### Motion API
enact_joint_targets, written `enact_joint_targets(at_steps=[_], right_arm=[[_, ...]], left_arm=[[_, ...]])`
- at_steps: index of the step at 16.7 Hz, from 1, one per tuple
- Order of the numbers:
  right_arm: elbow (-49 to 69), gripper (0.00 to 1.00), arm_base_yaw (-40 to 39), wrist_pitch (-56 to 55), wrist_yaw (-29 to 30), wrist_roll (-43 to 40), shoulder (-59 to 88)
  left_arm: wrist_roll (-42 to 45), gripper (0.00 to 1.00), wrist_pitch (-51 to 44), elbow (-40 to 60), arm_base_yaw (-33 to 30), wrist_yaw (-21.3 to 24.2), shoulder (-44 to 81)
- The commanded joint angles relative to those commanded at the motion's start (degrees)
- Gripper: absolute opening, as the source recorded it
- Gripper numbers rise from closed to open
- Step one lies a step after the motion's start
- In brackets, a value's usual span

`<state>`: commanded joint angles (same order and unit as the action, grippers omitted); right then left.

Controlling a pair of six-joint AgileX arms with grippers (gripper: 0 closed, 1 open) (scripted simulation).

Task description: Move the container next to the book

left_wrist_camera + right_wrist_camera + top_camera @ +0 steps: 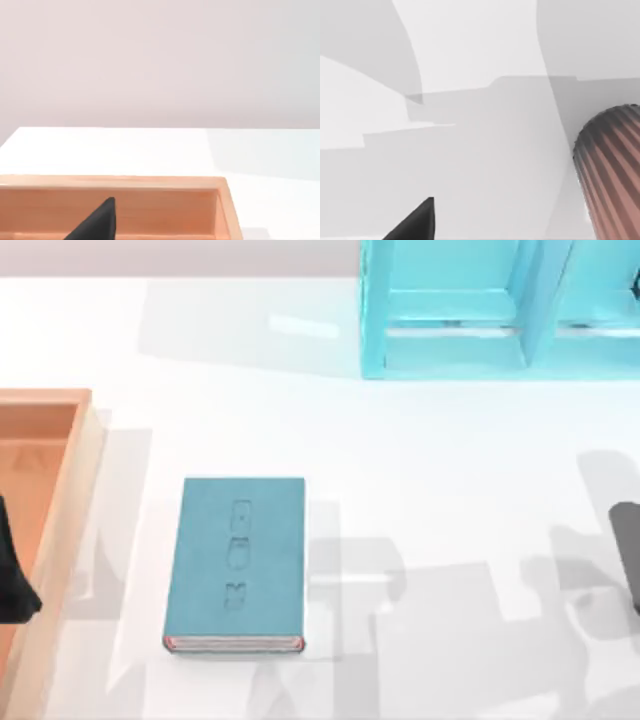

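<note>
The teal-blue book (238, 562) lies flat on the white table, left of the middle in the top view, with its red-edged binding and white page edges toward the front. The container (612, 170), a reddish-brown ribbed cup, stands close to my right gripper in the right wrist view, and whether they touch cannot be told. My right arm (627, 552) shows as a dark shape at the table's right edge, far from the book. At the left edge my left arm (12, 575) hangs over the orange tray.
A large orange wooden tray (72, 490) takes up the table's left edge, and its wall (150, 210) also shows in the left wrist view. A cyan shelf unit (470, 310) stands at the back right. Bare white table lies between the book and the right edge.
</note>
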<state>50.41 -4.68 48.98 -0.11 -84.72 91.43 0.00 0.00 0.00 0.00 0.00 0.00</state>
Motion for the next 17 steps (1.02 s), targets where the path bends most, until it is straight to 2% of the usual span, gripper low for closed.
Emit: enact_joint_targets(at_steps=[13,17], right_arm=[[0.0,0.02,0.0,0.0,0.0,0.0,0.0],[0.0,0.00,0.0,0.0,0.0,0.0,0.0]], left_arm=[[0.0,1.00,0.0,0.0,0.0,0.0,0.0],[0.0,1.00,0.0,0.0,0.0,0.0,0.0]])
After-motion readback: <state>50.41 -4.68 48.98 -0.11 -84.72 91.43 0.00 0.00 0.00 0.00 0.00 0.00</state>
